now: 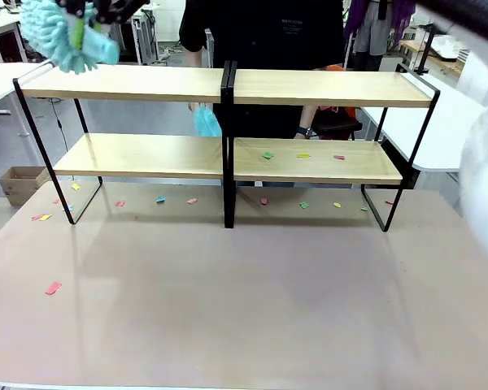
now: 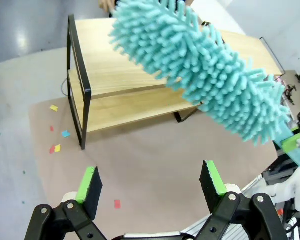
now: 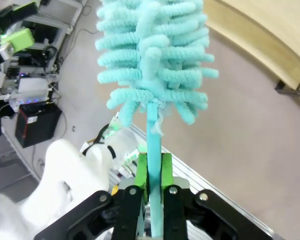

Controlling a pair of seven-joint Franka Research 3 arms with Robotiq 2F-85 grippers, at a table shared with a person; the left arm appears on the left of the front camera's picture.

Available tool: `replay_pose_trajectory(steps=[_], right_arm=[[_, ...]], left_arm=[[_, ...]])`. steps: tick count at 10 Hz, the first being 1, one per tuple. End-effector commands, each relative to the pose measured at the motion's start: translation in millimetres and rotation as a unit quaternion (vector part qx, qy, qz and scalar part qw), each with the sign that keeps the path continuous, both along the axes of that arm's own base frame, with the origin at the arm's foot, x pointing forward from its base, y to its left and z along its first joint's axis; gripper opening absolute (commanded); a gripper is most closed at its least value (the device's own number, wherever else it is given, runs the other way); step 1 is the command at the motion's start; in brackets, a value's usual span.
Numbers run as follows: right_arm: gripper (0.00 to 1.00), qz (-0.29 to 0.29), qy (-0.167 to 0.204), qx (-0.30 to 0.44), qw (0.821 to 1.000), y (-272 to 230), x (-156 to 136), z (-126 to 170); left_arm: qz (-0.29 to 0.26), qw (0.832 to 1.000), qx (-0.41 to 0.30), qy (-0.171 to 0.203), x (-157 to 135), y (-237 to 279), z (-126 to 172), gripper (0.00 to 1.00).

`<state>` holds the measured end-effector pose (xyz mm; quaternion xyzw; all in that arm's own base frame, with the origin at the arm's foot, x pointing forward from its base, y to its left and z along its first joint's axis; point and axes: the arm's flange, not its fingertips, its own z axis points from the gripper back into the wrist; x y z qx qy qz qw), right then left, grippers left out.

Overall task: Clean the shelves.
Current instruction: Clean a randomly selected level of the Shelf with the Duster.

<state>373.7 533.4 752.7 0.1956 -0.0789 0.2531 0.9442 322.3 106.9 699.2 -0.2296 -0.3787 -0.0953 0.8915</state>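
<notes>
Blur swallows part of my right arm (image 1: 484, 187) in the front view, where it is only a white smear down the picture's right edge. The teal duster (image 1: 65, 36) is cut by the top edge at upper left, and the dark shapes above it are too cropped for me to read. A person (image 1: 268, 32) in dark clothes stands behind the shelves (image 1: 130, 82), half hidden by the boards. They hold something light blue (image 1: 206, 122) between the tiers, and I can't make out what it is.

From the right wrist, my right pincer (image 3: 153, 162) is clamped on the duster's thin handle, with the fluffy head (image 3: 155, 55) rising straight ahead. My left pincer (image 2: 150, 175) hangs spread wide with nothing between its pads. It looks down on the left end of the shelves (image 2: 115, 65), and the duster (image 2: 205, 75) slants across above them.

The shelves stand along the far part of the beige table (image 1: 228, 309), spanning nearly its whole width. Coloured paper scraps (image 1: 302, 154) lie on the lower right board, and more (image 1: 53, 288) are scattered on the table beneath and to the left. A cardboard box (image 1: 20, 183) sits on the grey floor at left.
</notes>
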Motion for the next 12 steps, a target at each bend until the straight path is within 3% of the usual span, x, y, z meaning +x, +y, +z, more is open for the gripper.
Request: replay_pose_trajectory(steps=[1,3,6,7,8,10,12], right_arm=[[0.12,0.022,0.041,0.016,0.999,-91.8,-13.1,4.5],[0.12,0.0,0.064,0.041,0.997,-202.7,-36.1,10.4],[0.12,-0.034,0.054,0.118,0.991,-337.9,-80.8,-10.4],[0.12,-0.032,0.156,0.108,0.981,-368.7,-100.3,-48.8],[0.12,-0.072,0.223,0.109,0.966,-392.0,-114.9,-83.5],[0.12,-0.08,0.332,0.071,0.937,-419.7,-155.3,-142.2],[0.12,-0.067,0.39,0.06,0.916,-432.7,-188.2,-180.0]], left_arm=[[-0.001,1.0,0.0,0.0,-0.9,-0.6,-0.2,1.0],[-0.001,1.0,0.0,0.0,-0.9,-0.6,-0.2,1.0],[-0.001,1.0,0.0,0.0,-0.9,-0.6,-0.2,1.0],[-0.001,1.0,0.0,0.0,-0.9,-0.6,-0.2,1.0],[-0.001,1.0,0.0,0.0,-0.9,-0.6,-0.2,1.0],[-0.001,1.0,0.0,0.0,-0.9,-0.6,-0.2,1.0],[-0.001,1.0,0.0,0.0,-0.9,-0.6,-0.2,1.0]])
